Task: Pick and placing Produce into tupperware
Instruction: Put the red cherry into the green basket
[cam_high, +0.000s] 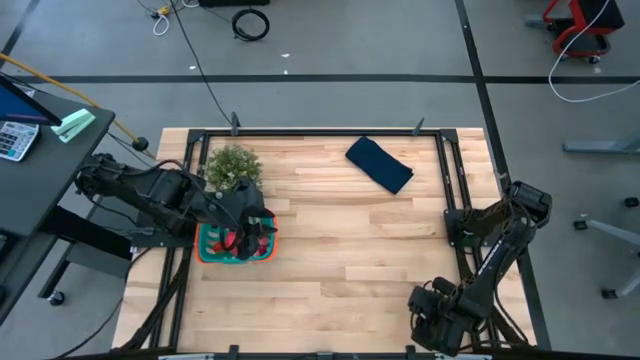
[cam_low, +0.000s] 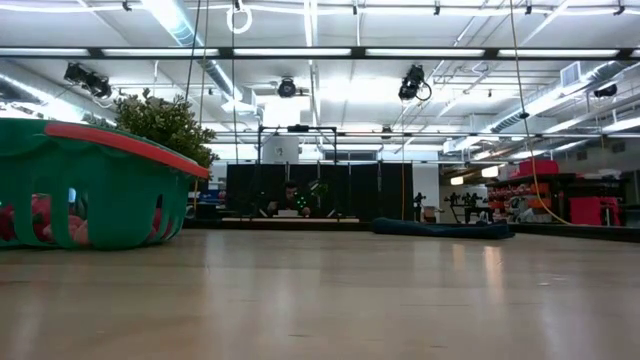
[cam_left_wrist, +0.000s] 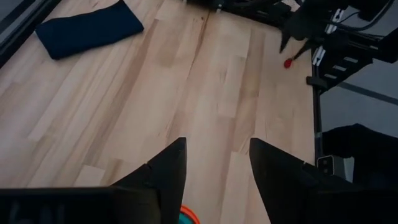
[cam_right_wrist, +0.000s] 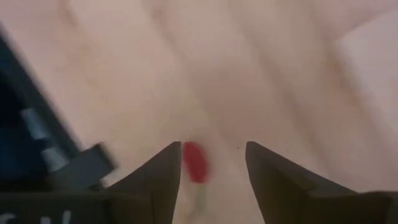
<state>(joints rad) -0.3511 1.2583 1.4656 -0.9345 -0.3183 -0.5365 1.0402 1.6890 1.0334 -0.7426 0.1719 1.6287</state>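
Right wrist view shows the right gripper (cam_right_wrist: 211, 165), fingers apart, over 1 small red produce piece (cam_right_wrist: 195, 162), probably light, smooth and rollable, best pinched across its middle.

Pale wooden table (cam_high: 340, 250) with a smooth sheen, ribbed plastic tupperware (cam_low: 110, 190), matt blue cloth (cam_high: 379, 164).

Teal tupperware (cam_low: 100, 195) with orange rim at left on the counter (cam_low: 350, 300), red produce (cam_low: 40, 220) inside, bushy plant (cam_low: 165, 125) behind, dark cloth (cam_low: 440, 229) far right
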